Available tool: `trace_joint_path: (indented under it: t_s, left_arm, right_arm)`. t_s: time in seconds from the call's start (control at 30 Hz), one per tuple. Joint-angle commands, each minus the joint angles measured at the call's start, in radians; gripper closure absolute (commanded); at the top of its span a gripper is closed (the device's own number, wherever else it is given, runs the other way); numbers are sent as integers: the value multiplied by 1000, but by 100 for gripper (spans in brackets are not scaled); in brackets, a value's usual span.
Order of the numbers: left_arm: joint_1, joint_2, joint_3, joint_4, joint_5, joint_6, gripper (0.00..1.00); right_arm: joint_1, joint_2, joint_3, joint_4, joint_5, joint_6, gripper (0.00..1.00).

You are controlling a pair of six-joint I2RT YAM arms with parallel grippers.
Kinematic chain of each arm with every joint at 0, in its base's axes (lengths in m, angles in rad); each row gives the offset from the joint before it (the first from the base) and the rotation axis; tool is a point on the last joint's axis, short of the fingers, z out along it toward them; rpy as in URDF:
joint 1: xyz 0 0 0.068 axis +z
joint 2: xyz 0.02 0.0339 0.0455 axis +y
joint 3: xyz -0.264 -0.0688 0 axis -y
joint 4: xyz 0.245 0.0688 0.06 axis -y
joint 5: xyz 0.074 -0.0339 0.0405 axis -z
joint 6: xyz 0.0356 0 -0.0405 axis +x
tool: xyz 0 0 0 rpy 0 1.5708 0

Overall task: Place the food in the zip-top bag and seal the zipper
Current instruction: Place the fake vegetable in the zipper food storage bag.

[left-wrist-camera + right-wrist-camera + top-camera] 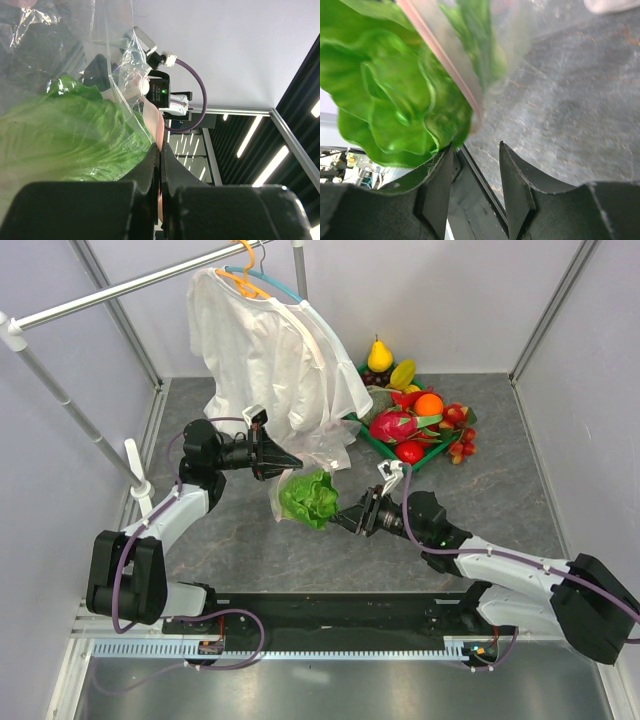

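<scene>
Right gripper [476, 150], jaws about half apart, clasps nothing; the lettuce [308, 498] lies just beyond its fingertips, partly inside the mouth of the zip-top bag [110, 50]. Left gripper [159, 150], fully closed, pinches the pink zipper [445, 60], holding the bag off the table [480, 500]. Beyond, 1 green tray [377, 441] holds the remaining food [415, 415], beside a white shirt [270, 350].

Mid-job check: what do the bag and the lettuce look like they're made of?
The zip-top bag: thin clear plastic film, glossy; it crinkles and shows glare, with a pink zipper strip. The lettuce: probably moulded plastic rather than real; its leaves look shiny, uniform and stiff.
</scene>
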Motion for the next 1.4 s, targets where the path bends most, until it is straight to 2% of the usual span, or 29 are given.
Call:
trace_joint_path:
  t_s: [0.0,0.37,0.57,0.73,0.87,0.97,1.37]
  left_arm:
    - [4,-22,34,27,2,-22,98]
    - [4,-39,31,33,8,-37,98]
    - [4,-36,46,35,10,-40,98]
    - [7,-30,56,44,4,-48,98]
    - [16,-28,74,68,-8,-65,98]
    - [18,-27,80,96,-22,-85,98]
    - [29,-11,117,130,-38,-111,98]
  right_arm:
    - [4,31,70,68,14,-18,52]
    - [4,72,110,2,121,-21,59]
    - [4,72,82,31,106,-7,60]
    - [5,62,71,48,143,35,58]
    - [5,23,84,5,192,123,52]
    - [7,11,100,-17,236,152,52]
    - [21,20,131,-57,236,278,50]
